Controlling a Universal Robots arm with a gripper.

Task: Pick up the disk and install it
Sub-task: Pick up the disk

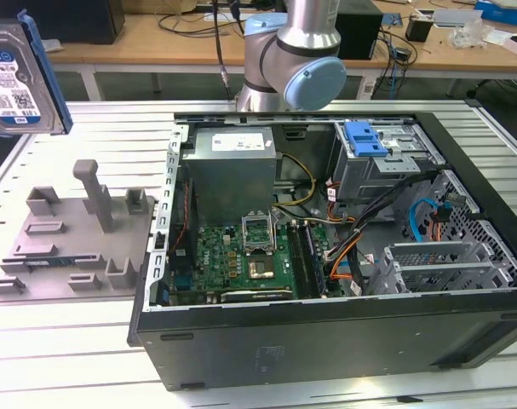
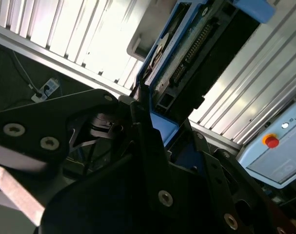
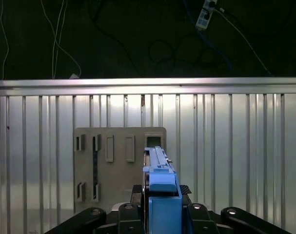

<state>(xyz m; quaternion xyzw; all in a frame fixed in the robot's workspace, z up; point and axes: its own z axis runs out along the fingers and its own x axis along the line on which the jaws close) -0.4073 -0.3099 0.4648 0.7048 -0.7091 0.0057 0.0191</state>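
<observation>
Holds the disk (image 1: 15, 81) high off the worktop (image 1: 96, 128), at the exterior view's far left, standing on edge with the white-and-blue label toward the camera. Hangs it above the grey holder (image 1: 71, 243), apart from it. Leaves it well apart from the open computer case (image 1: 326, 341), from the drive cage (image 1: 394, 170) inside and from the blue latch piece (image 1: 364, 139) on top of that cage.

Looks, in the first wrist view, straight down the disk's thin edge toward the holder's slots and the slatted worktop. Clamps with the gripper (image 3: 162, 192) from both sides: presses the fingers (image 3: 187, 190) against the blue carrier (image 3: 163, 204), pinching the disk across its thin way at one end. Shows, in the second wrist view, the board face and the connector row (image 2: 194, 44), bare and turned outward.

Probably handles as a stiff, dense piece, heavy for its size: no sag, but a real turning pull on a grip taken at one end. Expect slippery metal faces and better purchase on the plastic carrier, with perhaps a little flex there. Treat as fragile against knocks and drops. Best taken on the carrier, square and firm enough to stop any tilt, clear of board and pins, as the present grip appears to be.
</observation>
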